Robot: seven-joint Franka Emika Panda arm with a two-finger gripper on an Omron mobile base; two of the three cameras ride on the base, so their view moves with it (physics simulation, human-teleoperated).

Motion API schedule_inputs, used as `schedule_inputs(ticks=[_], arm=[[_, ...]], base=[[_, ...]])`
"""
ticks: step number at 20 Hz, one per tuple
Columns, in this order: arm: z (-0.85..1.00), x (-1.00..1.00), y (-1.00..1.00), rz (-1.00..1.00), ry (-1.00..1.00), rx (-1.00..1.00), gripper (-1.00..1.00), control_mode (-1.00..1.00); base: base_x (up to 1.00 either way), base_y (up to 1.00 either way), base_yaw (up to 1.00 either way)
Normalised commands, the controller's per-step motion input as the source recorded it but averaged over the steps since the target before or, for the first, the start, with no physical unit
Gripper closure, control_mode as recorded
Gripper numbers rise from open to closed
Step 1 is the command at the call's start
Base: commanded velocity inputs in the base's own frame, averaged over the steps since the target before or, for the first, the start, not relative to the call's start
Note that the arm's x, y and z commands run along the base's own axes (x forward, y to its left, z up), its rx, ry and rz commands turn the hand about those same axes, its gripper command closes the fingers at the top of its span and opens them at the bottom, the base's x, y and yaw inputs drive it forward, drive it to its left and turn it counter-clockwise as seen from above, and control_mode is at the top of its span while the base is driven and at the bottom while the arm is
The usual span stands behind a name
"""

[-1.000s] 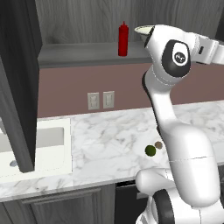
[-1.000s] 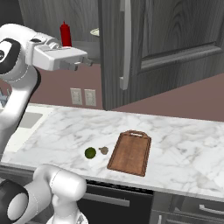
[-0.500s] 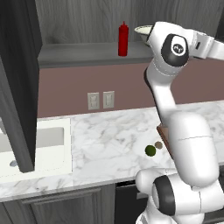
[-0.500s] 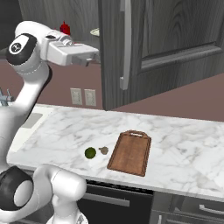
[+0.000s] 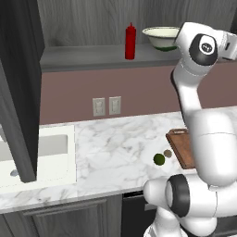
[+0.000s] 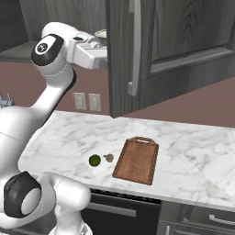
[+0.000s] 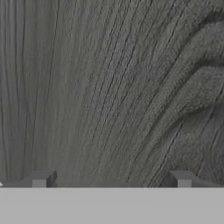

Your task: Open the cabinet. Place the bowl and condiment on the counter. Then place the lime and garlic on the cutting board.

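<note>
— Left of the claw?
— A slim red plastic squeeze bottle [image 5: 130, 40] stands upright, nozzle up, on the cabinet shelf; a round, shallow cream bowl [image 5: 161, 37] sits nearer.
— The claw itself?
— The two-finger claw [image 7: 111, 179] has its tips wide apart, holding nothing, facing dark grey wood grain [image 7: 113, 87].
— Below?
— A reddish-brown wooden cutting board [image 6: 137, 159] lies flat, handle pointing towards the wall.

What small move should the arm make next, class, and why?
Probably keep moving the open gripper right, away from the bowl, to push the right door wider open. The cabinet doors stand open, the bowl and red bottle sit on the shelf, and the hand faces bare wood grain with nothing between its fingertips.
</note>
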Motion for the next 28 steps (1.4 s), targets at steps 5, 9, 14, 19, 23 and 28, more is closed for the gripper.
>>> schedule_inputs(ticks=[5,9,14,19,23,28], arm=[[0.00,0.00,-0.44,-0.09,0.00,-0.02,-1.00,-1.00],[0.00,-0.02,-0.59,-0.11,0.00,-0.05,-1.00,-1.00],[0.00,-0.11,-0.74,-0.13,0.02,-0.06,-1.00,-1.00],[0.00,-0.10,-0.63,-0.11,0.01,-0.05,-1.00,-1.00],[0.00,-0.20,-0.53,-0.07,0.01,-0.04,-1.00,-1.00],[0.00,-0.15,-0.27,0.00,0.00,0.00,-1.00,-1.00]], base=[[0.00,0.00,0.00],[0.00,0.00,0.00],[0.00,0.00,0.00],[0.00,0.00,0.00],[0.00,0.00,0.00],[0.00,0.00,0.00]])
